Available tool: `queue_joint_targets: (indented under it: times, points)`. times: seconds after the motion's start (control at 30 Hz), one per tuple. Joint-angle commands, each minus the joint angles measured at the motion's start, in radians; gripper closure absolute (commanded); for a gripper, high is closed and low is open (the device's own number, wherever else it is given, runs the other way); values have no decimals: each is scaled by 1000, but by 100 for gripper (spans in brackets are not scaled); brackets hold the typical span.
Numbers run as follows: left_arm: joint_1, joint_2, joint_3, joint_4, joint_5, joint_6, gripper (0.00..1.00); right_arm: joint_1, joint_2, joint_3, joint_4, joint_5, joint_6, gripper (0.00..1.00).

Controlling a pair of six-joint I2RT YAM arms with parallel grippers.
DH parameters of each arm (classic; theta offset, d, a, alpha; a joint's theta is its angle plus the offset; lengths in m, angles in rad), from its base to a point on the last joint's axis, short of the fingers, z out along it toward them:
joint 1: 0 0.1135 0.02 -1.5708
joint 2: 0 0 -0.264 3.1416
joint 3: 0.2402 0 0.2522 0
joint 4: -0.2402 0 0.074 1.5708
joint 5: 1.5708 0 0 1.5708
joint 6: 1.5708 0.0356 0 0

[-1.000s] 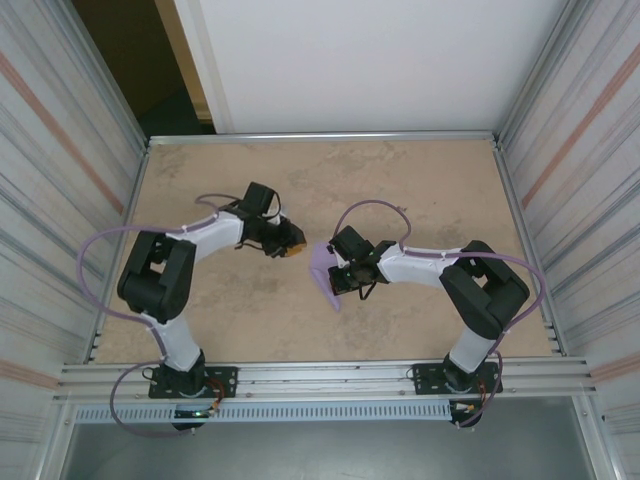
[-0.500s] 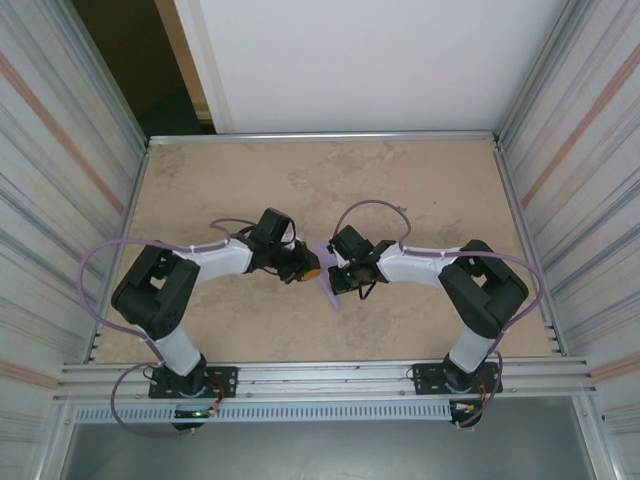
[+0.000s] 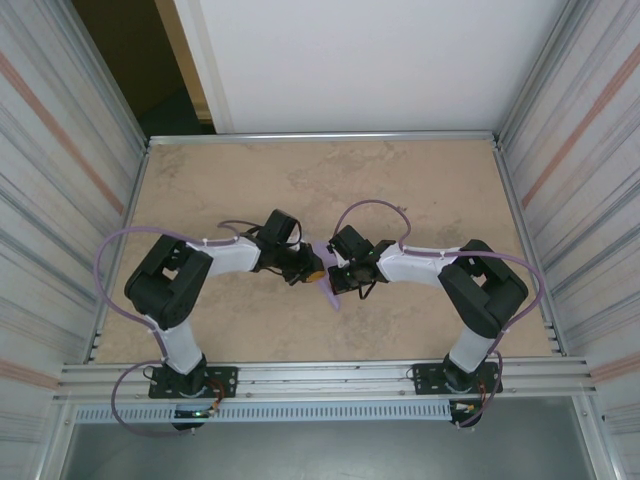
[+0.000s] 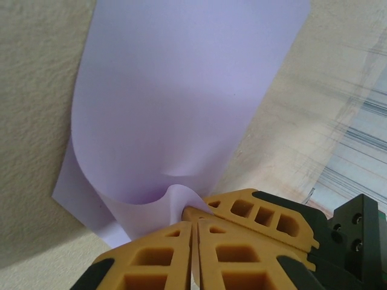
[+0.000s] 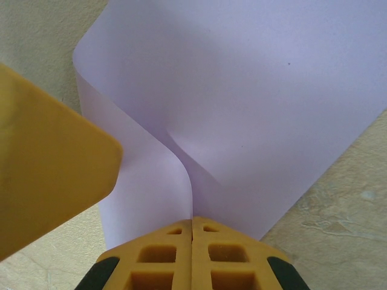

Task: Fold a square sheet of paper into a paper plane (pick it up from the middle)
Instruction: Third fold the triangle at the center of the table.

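The square sheet of paper (image 3: pixel 328 291) is lavender and lies curled on the table's middle, between the two grippers. My right gripper (image 3: pixel 336 274) is shut on its pinched middle; in the right wrist view the sheet (image 5: pixel 242 90) rises in a fold out of the closed gripper (image 5: pixel 192 219). My left gripper (image 3: pixel 312 268) meets it from the left, tip to tip. In the left wrist view that gripper (image 4: pixel 193 222) is nearly shut with a thin strip of the paper (image 4: pixel 181 90) between the pads. The right gripper's fingers (image 4: pixel 260 214) lie just beside it.
The tan tabletop (image 3: pixel 400 190) spreads round both arms. Corrugated metal walls (image 3: pixel 60 200) (image 3: pixel 585 200) close in left and right, and an aluminium rail (image 3: pixel 330 378) runs along the near edge. One left finger (image 5: pixel 48 163) crosses the right wrist view's left side.
My left arm has swung right to the paper at the right gripper, and its jaws have narrowed at the sheet. The right arm and its grip have stayed still.
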Motion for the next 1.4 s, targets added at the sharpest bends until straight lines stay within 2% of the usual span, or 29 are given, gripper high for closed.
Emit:
queue_joint_targets:
  times: [0.0,1.37]
  points:
    - [-8,16,26,-28,3,8,89,-4,20,19,-27,-2,-7,100]
    - [-4,13,41,-91,-22,62,90,-5,18,44,-49,16,-12,100]
